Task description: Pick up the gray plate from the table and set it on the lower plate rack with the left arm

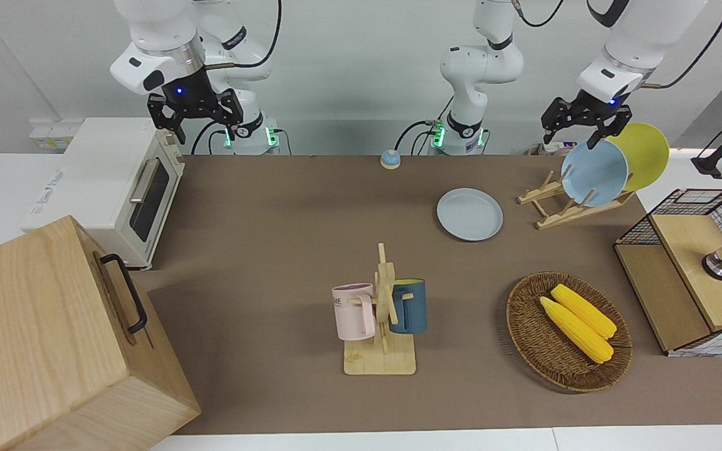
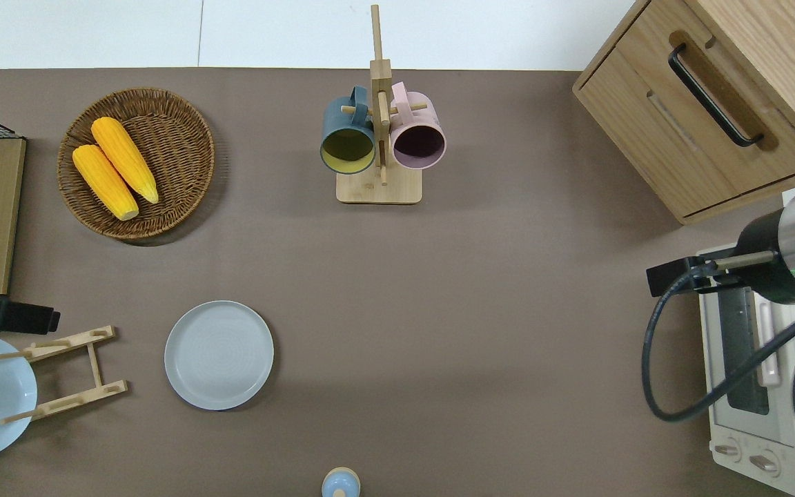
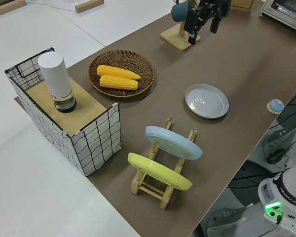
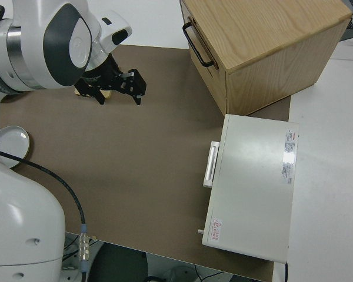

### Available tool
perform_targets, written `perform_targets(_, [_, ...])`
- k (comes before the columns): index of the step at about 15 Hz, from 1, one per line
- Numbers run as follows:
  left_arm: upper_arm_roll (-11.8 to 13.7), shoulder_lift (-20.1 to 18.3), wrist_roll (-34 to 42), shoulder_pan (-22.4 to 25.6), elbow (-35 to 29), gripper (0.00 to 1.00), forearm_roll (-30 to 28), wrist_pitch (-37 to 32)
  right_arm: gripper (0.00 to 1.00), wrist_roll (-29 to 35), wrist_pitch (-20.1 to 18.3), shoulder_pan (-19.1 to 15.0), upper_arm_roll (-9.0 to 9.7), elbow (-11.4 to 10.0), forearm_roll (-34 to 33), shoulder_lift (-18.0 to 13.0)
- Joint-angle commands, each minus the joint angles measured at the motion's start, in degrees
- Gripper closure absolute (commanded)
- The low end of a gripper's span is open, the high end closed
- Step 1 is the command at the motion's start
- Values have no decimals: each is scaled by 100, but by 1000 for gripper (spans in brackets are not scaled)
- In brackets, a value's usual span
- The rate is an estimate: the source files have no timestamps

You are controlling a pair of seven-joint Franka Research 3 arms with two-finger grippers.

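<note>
The gray plate (image 1: 469, 214) is lying ungrasped on the surface while the left gripper (image 1: 577, 129), jaws spread empty, is hovering over the lower plate rack (image 1: 555, 203).

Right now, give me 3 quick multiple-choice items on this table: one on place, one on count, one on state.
1. Where is the gray plate?
A. flat on the table beside the plate rack
B. in the basket
C. on the toaster oven

2. How many corn cobs lie in the basket?
A. one
B. two
C. three

3. What is the left gripper doing?
A. open, holding nothing
C. gripping a mug
B. shut on the gray plate

Key: 1 A, the plate lies flat on the table next to the rack. 2 B, two yellow cobs lie side by side. 3 A, the fingers are spread with nothing between them.
</note>
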Motion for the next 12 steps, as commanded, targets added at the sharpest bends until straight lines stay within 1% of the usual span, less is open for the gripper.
perform_targets(1, [28, -75, -183, -75, -374, 5, -79, 247, 11, -8, -74, -56, 32, 35, 59, -14])
perform_targets(3, [-7, -118, -358, -93, -585, 7, -79, 308, 13, -8, -74, -56, 32, 35, 59, -14])
perform_targets(5, [-16, -259, -464, -102, -936, 5, -79, 562, 13, -8, -74, -56, 32, 35, 59, -14])
perform_targets(8, [-24, -531, -500, -110, -1682, 5, -71, 1150, 11, -8, -74, -56, 32, 35, 59, -14])
perform_targets(11, [-42, -672, -596, -128, -2298, 5, -62, 1705, 13, -8, -74, -56, 32, 35, 59, -14])
perform_targets(12, [-112, -699, -657, -119, -2544, 5, -62, 1932, 13, -8, -74, -56, 32, 35, 59, -14])
